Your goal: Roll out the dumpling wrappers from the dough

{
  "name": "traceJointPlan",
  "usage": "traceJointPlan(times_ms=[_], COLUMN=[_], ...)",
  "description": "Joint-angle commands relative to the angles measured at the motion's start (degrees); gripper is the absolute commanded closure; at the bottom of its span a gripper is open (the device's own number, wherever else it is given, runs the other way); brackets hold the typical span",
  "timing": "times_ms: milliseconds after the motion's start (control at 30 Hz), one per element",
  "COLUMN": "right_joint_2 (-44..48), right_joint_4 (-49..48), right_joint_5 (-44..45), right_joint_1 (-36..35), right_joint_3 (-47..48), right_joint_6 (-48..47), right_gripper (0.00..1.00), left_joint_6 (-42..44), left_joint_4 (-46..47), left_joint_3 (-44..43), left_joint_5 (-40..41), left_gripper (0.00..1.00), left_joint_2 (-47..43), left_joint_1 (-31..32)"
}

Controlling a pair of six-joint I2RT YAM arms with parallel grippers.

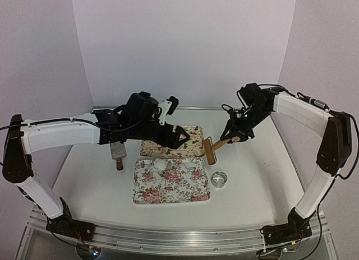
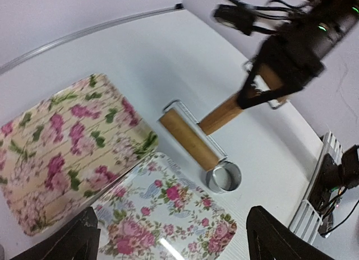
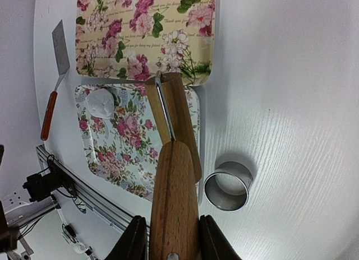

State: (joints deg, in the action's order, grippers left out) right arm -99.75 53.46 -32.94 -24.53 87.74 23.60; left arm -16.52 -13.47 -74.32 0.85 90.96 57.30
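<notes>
The left arm (image 1: pixel 132 122) is covering much of the far tray (image 1: pixel 194 140) from above, the right gripper (image 2: pixel 261 94) is showing blurred in the left wrist view, and the rolling pin (image 3: pixel 174 181) is running off the right wrist view's bottom edge.

I note a white table (image 1: pixel 255 187) under the wooden roller (image 1: pixel 210 151). Beyond the roller stands a pale lilac back wall (image 1: pixel 185 41), and matching side walls close in to its left (image 1: pixel 33 47) and right (image 1: pixel 328 36). Nearer me than the roller, an aluminium rail (image 1: pixel 168 237) edges the table. Lighting is soft and even.
</notes>
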Motion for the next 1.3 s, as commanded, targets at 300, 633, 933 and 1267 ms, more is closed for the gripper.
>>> traceJointPlan(times_ms=[300, 633, 933, 1267], right_joint_2=[2.3, -5.4, -13.3, -22.3], right_joint_4=[-0.6, -0.7, -0.6, -0.7], right_joint_5=[0.4, -1.4, -4.5, -9.0], right_joint_1=[-7.0, -13.3, -16.2, -16.5], right_joint_3=[5.2, 16.3, 23.5, 32.4], right_joint_6=[5.4, 12.5, 18.5, 18.1], right_gripper=[1.00, 1.00, 1.00, 1.00], left_joint_6=[-25.9, -19.8, -16.1, -12.7], left_joint_4=[-20.1, -28.3, -26.7, -29.1], left_joint_3=[0.7, -4.6, -6.2, -7.1], left_joint_5=[-11.1, -14.5, -18.1, -15.1], left_gripper=[0.12, 0.15, 0.30, 0.36], left_joint_2=[-1.5, 6.3, 10.7, 15.1], left_joint_1=[-20.1, -27.2, -28.2, -28.2])
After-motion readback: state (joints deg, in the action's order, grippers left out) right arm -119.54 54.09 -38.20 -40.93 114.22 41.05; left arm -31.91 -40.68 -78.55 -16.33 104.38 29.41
